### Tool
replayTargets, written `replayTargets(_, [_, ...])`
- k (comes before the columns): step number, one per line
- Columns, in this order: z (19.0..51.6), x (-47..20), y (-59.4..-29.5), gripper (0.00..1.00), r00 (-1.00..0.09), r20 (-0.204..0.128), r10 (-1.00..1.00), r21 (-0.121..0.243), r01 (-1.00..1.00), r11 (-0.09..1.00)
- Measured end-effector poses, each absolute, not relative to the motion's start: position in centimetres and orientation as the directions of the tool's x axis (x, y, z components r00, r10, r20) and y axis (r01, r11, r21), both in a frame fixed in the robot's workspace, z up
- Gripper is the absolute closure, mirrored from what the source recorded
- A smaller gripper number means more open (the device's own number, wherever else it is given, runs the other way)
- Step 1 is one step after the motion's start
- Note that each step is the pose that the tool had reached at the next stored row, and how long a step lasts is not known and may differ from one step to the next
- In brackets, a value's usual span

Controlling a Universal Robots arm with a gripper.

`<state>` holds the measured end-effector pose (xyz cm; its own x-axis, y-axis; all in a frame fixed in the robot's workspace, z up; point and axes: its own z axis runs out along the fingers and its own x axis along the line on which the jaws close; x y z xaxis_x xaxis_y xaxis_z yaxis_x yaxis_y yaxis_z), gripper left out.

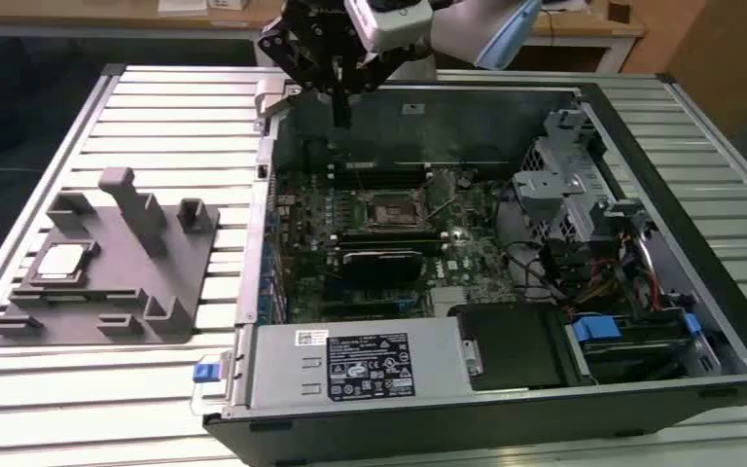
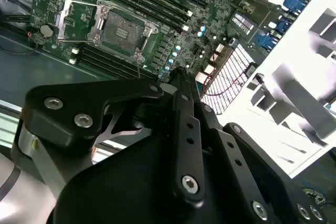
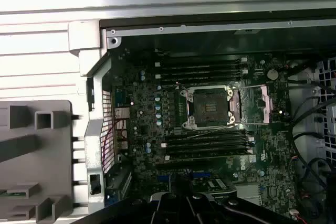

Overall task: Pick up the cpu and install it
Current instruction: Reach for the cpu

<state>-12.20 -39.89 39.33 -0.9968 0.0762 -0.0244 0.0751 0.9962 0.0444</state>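
cpu (image 1: 62, 261) x1: flat, lid up, square, far from jaws | gripper (image 1: 341, 123): jaws closed, empty | socket (image 3: 210, 107) x1: below jaws

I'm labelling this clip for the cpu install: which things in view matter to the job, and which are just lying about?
Job: cpu on the grey fixture; empty socket; claw over the case.
Lying about: power supply; black module; blue drive clips.

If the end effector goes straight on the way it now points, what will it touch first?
The end effector points down, so it would probably meet the motherboard inside the open case first; where exactly is unclear.
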Motion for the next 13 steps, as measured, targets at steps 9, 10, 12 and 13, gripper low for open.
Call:
replayTargets(9, [39.33,-12.23,-39.89,0.89,-0.997,-0.024,0.076,0.044,0.075,0.996])
replayTargets(10, [39.33,-12.28,-39.89,0.89,-0.997,-0.025,0.076,0.044,0.075,0.996])
replayTargets(12, [39.33,-12.43,-39.90,0.89,-0.997,-0.025,0.076,0.045,0.075,0.996])
replayTargets(13, [39.33,-12.53,-39.89,0.89,-0.997,-0.024,0.076,0.044,0.075,0.996])
